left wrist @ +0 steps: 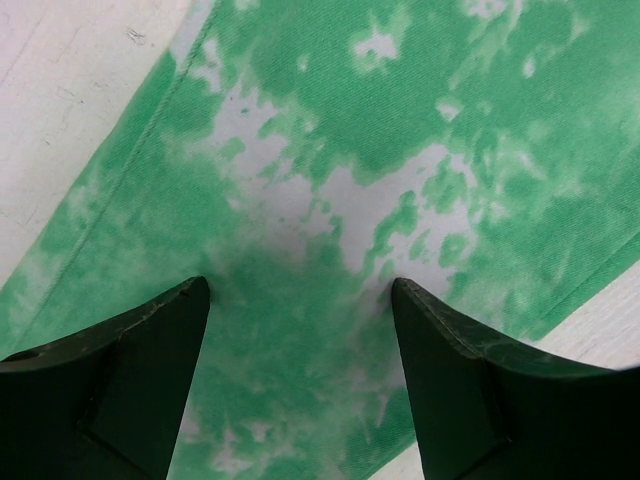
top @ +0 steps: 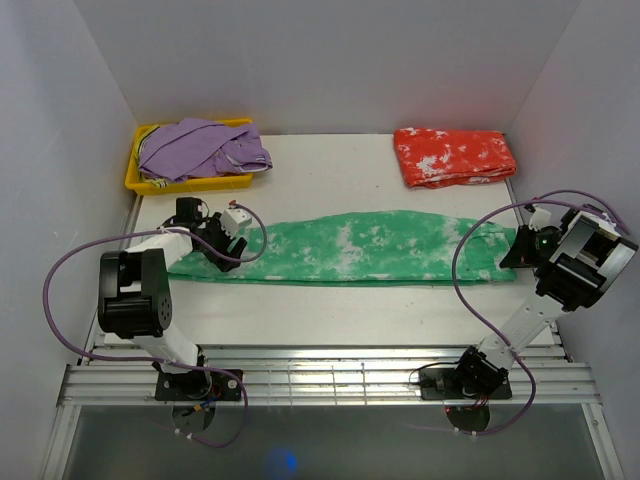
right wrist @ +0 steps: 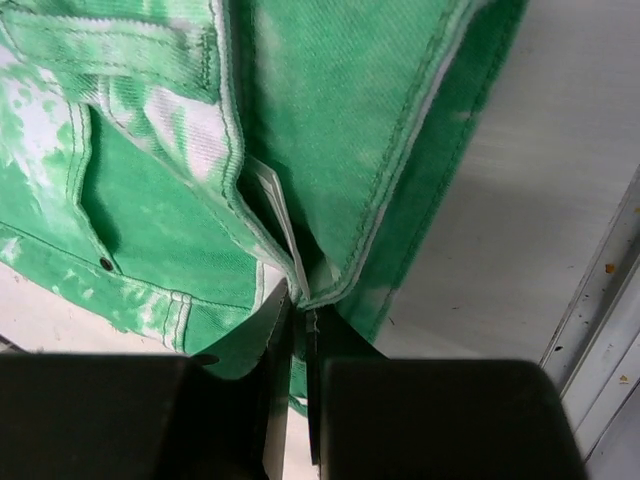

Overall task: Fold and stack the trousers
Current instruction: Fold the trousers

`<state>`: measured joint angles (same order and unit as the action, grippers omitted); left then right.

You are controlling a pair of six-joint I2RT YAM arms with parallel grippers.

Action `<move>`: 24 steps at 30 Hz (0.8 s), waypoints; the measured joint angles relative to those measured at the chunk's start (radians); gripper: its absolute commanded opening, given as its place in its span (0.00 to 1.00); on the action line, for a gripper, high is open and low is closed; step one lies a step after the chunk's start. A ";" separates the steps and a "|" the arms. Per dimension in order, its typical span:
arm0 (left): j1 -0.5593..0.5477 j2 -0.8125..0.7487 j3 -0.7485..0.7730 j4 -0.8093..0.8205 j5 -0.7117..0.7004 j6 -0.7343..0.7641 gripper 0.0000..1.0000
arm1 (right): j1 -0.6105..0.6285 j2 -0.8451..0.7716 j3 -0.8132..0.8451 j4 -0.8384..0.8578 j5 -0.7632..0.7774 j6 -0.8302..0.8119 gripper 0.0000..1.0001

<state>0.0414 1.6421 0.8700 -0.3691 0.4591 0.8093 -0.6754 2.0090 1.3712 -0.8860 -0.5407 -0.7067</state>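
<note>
Green trousers [top: 350, 248] lie flat, long across table [top: 330, 300] middle. Left gripper [left wrist: 300, 290] over leg end, jaws spread wide. Right gripper [right wrist: 298, 305] jaws pinch waist edge. Red-orange trousers [top: 455, 156] folded, far right corner.

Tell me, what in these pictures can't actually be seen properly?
- Top view: the purple garment hides what else lies in the yellow bin.
- Right wrist view: the white tag in the green trousers is edge-on, unreadable.
- Left wrist view: whether the open left gripper touches the green trousers.
</note>
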 measured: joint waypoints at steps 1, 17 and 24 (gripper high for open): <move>0.000 -0.004 -0.003 0.002 0.001 0.010 0.86 | 0.001 -0.002 -0.004 0.005 0.003 0.000 0.08; -0.001 -0.245 -0.144 -0.333 0.043 0.301 0.96 | -0.006 -0.171 -0.186 -0.025 0.104 -0.317 0.70; -0.041 -0.104 0.256 -0.421 0.158 0.109 0.98 | 0.015 -0.170 0.042 -0.254 0.080 -0.383 0.82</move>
<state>0.0002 1.5379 1.1255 -0.7902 0.6170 0.9180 -0.6605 1.8389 1.4136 -1.1404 -0.4606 -1.0901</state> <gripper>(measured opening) 0.976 0.828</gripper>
